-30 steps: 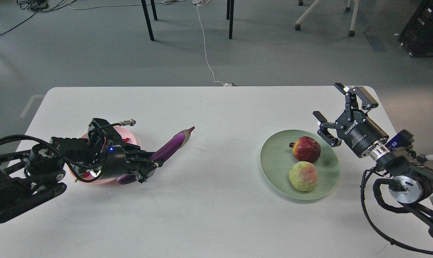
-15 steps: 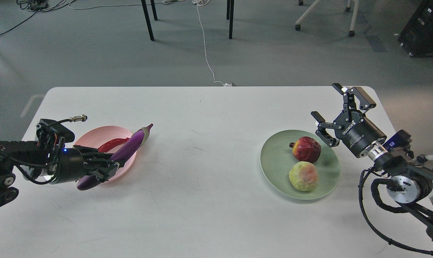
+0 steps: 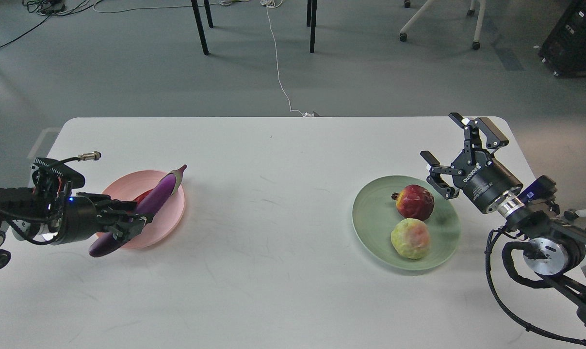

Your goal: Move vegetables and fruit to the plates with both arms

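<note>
while the left claw (image 3: 128,224) grips the eggplant (image 3: 147,208) over the pink plate (image 3: 169,220), the right claw (image 3: 455,150) gapes.

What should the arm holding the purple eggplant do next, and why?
Probably lower and open the left tool. It grips the eggplant slanted over the pink plate, and both fruits already sit on the green plate.

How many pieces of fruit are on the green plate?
2. The pomegranate sits toward the far side of the green plate, and the yellow-green fruit lies just nearer the robot, close beside it. Nothing on that plate seems hidden.
</note>
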`<action>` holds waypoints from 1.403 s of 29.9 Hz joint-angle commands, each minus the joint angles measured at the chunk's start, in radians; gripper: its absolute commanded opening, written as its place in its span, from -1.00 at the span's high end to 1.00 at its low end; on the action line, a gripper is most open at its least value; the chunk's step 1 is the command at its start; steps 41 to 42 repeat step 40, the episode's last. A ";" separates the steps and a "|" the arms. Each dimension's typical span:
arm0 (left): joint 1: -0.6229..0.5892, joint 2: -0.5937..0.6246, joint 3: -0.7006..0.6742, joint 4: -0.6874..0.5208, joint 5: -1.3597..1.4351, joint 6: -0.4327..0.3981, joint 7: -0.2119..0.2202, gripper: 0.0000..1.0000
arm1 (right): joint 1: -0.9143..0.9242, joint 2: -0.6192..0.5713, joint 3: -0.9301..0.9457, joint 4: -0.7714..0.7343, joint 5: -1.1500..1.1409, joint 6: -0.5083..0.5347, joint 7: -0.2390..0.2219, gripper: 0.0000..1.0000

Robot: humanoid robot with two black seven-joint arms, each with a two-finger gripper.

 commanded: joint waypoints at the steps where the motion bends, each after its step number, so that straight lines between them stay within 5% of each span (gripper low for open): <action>1: -0.003 0.014 -0.030 -0.001 -0.002 0.000 -0.005 -0.99 | 0.001 -0.002 0.000 0.000 0.000 0.000 0.000 -0.96; 7: -0.003 0.004 -0.171 -0.012 -0.123 0.006 -0.008 -0.99 | 0.011 -0.001 0.001 -0.002 -0.003 0.000 0.000 -0.96; 16: 0.072 -0.114 -0.246 -0.015 -0.897 0.149 -0.013 -0.99 | 0.012 0.011 0.049 -0.005 -0.009 -0.006 0.000 -0.96; 19: 0.159 -0.209 -0.381 -0.014 -1.074 0.187 -0.014 -0.99 | 0.012 0.011 0.055 -0.003 -0.008 -0.008 0.000 -0.96; 27: 0.460 -0.509 -0.806 -0.012 -1.109 0.167 0.000 -0.99 | 0.014 0.030 0.036 0.004 -0.005 -0.059 0.000 -0.96; 31: 0.555 -0.578 -0.919 0.003 -1.115 0.069 0.007 -0.99 | 0.014 0.033 0.039 0.006 -0.003 -0.052 0.000 -0.96; 35: 0.610 -0.625 -0.963 0.012 -1.115 0.006 0.046 -0.99 | 0.011 0.037 0.050 0.004 -0.003 -0.063 0.000 -0.97; 42: 0.610 -0.627 -0.966 0.012 -1.114 0.009 0.037 -0.99 | 0.012 0.045 0.076 0.006 -0.003 -0.065 0.000 -0.97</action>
